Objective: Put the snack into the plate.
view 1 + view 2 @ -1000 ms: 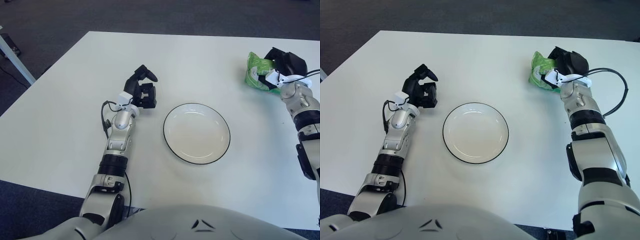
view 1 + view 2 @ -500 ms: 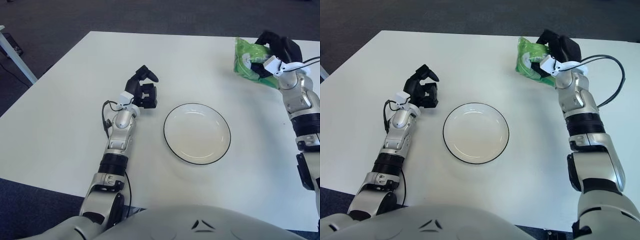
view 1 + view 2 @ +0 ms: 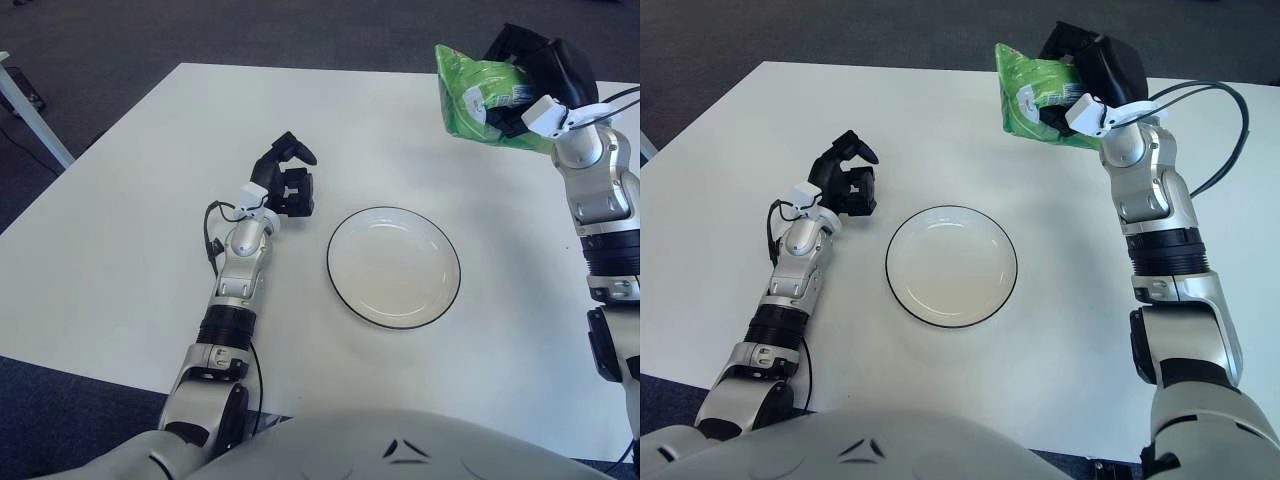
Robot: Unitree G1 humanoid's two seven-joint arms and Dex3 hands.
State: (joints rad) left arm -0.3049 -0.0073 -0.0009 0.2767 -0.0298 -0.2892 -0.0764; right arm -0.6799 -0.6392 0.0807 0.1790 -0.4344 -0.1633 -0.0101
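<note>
While gripped by the right hand [image 3: 1080, 75], the snack [image 3: 1032, 95] hangs above the table [image 3: 940, 130].

we see both eye views from the head, looking forward and steeply down on the white counter [image 3: 130, 230]; they share the plate [image 3: 951, 266] at its middle, which sits further left in the right eye view.

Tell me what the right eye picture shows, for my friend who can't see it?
The robot's right hand holds a green snack bag up above the white table. An empty white plate sits in the middle, with the left hand curled beside it.
</note>
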